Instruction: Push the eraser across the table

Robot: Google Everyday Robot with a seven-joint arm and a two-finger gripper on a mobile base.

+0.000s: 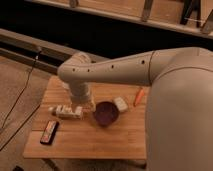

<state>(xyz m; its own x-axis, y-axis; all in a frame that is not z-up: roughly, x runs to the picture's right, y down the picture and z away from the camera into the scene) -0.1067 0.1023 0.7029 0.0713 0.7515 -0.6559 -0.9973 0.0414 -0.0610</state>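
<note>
Eraser [49, 132], flat black block with reddish stripe, lies near-left on light-wood plank table [100, 145]; gripper [80, 106] beyond it, mid-table, part open and empty; push not yet begun.

End effector [84, 105] over table [100, 144] bearing eraser [49, 132], bowl [106, 113], bottle [65, 111].

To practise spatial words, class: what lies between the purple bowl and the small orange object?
In the camera view, a small white block lies between the purple bowl and orange object. The gripper is at the bowl's other side, by the white bottle.
</note>
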